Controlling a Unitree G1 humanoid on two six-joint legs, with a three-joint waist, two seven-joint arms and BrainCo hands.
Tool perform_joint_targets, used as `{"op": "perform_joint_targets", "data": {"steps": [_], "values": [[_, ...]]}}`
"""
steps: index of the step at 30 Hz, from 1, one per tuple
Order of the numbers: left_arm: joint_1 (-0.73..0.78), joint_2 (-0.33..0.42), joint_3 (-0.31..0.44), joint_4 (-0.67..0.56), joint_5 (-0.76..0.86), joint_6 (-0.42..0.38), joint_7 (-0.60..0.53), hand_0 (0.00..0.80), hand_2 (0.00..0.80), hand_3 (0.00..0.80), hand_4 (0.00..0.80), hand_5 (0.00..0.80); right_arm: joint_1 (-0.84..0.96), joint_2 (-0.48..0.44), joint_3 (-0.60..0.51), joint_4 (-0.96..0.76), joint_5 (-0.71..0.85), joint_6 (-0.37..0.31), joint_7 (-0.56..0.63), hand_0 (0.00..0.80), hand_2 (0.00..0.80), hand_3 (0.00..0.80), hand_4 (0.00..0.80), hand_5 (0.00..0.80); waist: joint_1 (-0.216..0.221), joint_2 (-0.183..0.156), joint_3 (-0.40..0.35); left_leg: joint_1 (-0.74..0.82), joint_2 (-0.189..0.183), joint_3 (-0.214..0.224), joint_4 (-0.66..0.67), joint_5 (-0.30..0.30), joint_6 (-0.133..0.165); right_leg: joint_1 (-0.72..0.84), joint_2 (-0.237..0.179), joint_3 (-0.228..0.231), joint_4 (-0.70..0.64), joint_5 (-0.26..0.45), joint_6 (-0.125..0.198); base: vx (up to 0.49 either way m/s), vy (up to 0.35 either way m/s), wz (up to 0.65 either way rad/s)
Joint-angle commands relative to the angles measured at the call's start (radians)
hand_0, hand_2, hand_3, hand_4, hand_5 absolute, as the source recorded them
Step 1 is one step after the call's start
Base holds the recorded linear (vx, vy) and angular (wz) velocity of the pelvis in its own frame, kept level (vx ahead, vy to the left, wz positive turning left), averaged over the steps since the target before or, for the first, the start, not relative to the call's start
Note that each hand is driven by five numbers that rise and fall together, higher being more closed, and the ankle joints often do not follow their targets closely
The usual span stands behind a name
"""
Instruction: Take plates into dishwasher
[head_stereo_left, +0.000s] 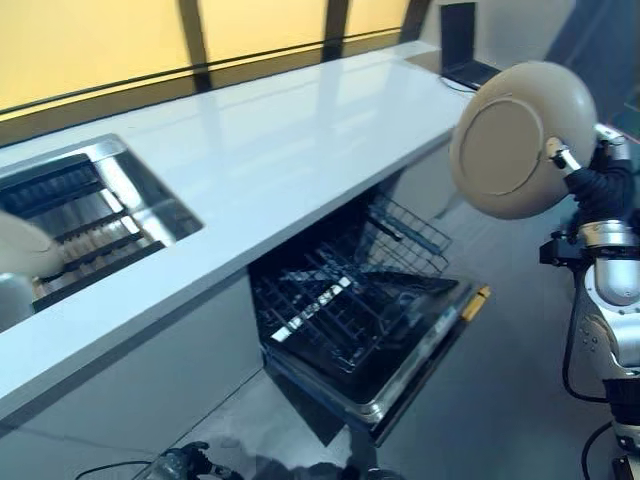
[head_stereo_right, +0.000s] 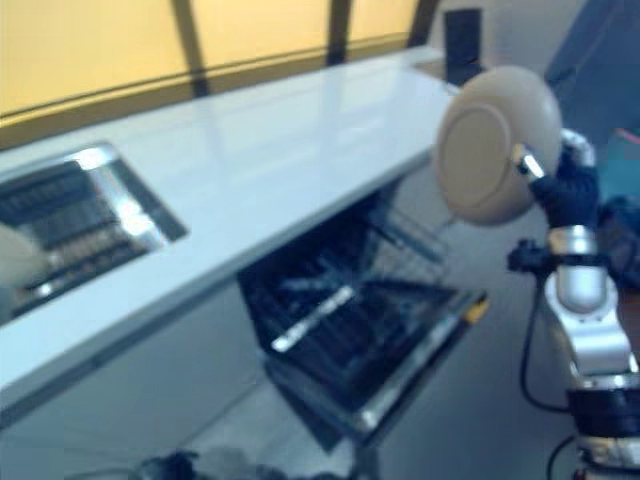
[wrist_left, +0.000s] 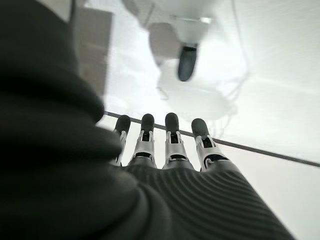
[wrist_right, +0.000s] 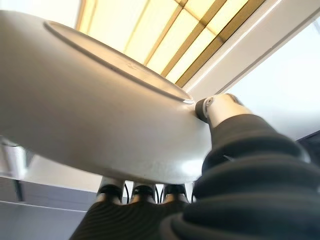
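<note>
Plate (head_stereo_left: 522, 135), beige and round, held up on edge in the right hand (head_stereo_left: 566, 163), underside toward the counter (head_stereo_left: 290, 140), above and to the right of the open dishwasher (head_stereo_left: 365, 300). Lower rack (head_stereo_left: 335, 295) pulled out on the dropped door. Sink (head_stereo_left: 80, 215) set in the counter at left, another pale dish (head_stereo_left: 22, 245) at its near edge.

Left wrist view: left hand (wrist_left: 170, 145) with fingers straight and relaxed, holding nothing, pale floor beyond.

Right wrist view: plate's underside fills the frame; thumb (wrist_right: 215, 107) pressed on its base ring, fingers (wrist_right: 142, 192) curled under the rim, gripping it.
</note>
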Motion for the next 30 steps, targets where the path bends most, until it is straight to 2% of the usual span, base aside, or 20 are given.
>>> {"op": "perform_joint_targets", "data": {"steps": [1,5,7,8,10,14,16,22,26,30], "values": [[-0.033,0.007,0.031,-0.014,-0.046,-0.014,0.016,0.0,0.0,0.0,0.0,0.0,-0.095,-0.042,-0.033,-0.033,0.016,0.038,0.035,0.8,0.8,0.8,0.8,0.8,-0.01,-0.046,0.018,-0.076,-0.081,-0.028,0.045,-0.18,0.032,0.035,0.022,0.011,0.086,-0.139,0.017,-0.31,-0.447,-0.31],[-0.016,-0.033,0.033,-0.002,-0.031,-0.075,0.032,0.0,0.0,0.0,0.0,0.0,-0.102,-0.063,-0.011,-0.025,-0.001,0.094,0.109,0.8,0.8,0.8,0.8,0.8,-0.022,-0.039,0.029,-0.073,-0.075,-0.069,0.004,-0.127,0.002,0.006,0.048,0.037,0.1,-0.151,-0.027,-0.282,-0.376,0.09],[-0.008,-0.041,0.036,-0.001,-0.028,-0.078,0.035,0.0,0.0,0.0,0.0,0.0,-0.109,-0.068,-0.003,-0.01,0.001,0.111,0.134,0.8,0.8,0.8,0.8,0.8,-0.024,-0.036,0.031,-0.074,-0.071,-0.081,0.001,-0.113,-0.008,0.0,0.056,0.036,0.1,-0.154,-0.039,-0.21,-0.254,0.17],[-0.004,-0.043,0.039,-0.005,-0.021,-0.074,0.032,0.0,0.0,0.0,0.0,0.0,-0.11,-0.066,0.0,-0.001,-0.003,0.122,0.148,0.8,0.8,0.8,0.8,0.8,-0.022,-0.035,0.032,-0.081,-0.07,-0.101,0.009,-0.106,-0.015,0.0,0.061,0.037,0.098,-0.157,-0.045,-0.175,-0.198,0.15],[0.001,-0.042,0.041,-0.004,-0.016,-0.071,0.031,0.0,0.0,0.0,0.0,0.0,-0.115,-0.056,0.019,0.014,-0.02,0.124,0.172,0.8,0.8,0.8,0.8,0.8,-0.006,-0.032,0.033,-0.089,-0.087,-0.18,0.033,-0.136,-0.001,-0.007,0.059,0.054,0.106,-0.165,-0.05,-0.135,-0.138,0.28],[0.015,-0.032,0.053,-0.004,-0.024,-0.061,0.033,0.0,0.0,0.0,0.0,0.0,-0.126,-0.05,0.066,0.019,-0.052,0.136,0.191,0.8,0.8,0.8,0.8,0.8,0.017,-0.023,0.031,-0.086,-0.103,-0.302,0.003,-0.118,-0.003,-0.017,0.063,0.085,0.103,-0.166,-0.058,-0.081,-0.07,-0.07],[0.013,-0.03,0.056,0.009,-0.024,-0.056,0.033,0.0,0.0,0.0,0.0,0.0,-0.139,-0.048,0.084,0.022,-0.078,0.146,0.198,0.8,0.8,0.8,0.8,0.8,0.021,-0.02,0.032,-0.082,-0.101,-0.317,-0.002,-0.114,-0.006,-0.018,0.064,0.088,0.103,-0.168,-0.062,-0.067,-0.036,-0.16],[0.007,-0.034,0.063,0.041,-0.018,-0.056,0.025,0.0,0.0,0.0,0.0,0.0,-0.173,-0.062,0.136,0.009,-0.17,0.168,0.25,0.8,0.8,0.8,0.8,0.8,0.026,-0.019,0.04,-0.09,-0.1,-0.32,0.017,-0.11,-0.019,-0.016,0.064,0.076,0.071,-0.158,-0.067,-0.031,0.009,0.03],[0.011,-0.041,0.067,0.038,-0.026,-0.068,0.026,0.0,0.0,0.0,0.0,0.0,-0.182,-0.07,0.165,-0.013,-0.18,0.197,0.281,0.8,0.8,0.8,0.8,0.8,0.028,-0.018,0.045,-0.089,-0.1,-0.321,0.02,-0.107,-0.022,-0.015,0.064,0.073,0.063,-0.156,-0.067,0.023,0.043,-0.01],[0.004,-0.047,0.063,0.026,-0.043,-0.087,0.029,0.0,0.0,0.0,0.0,0.0,-0.171,-0.05,0.19,-0.027,-0.213,0.21,0.301,0.8,0.8,0.8,0.8,0.8,0.028,-0.016,0.052,-0.091,-0.103,-0.315,0.018,-0.107,-0.021,-0.015,0.063,0.065,0.056,-0.149,-0.061,0.058,0.084,-0.04]]}}
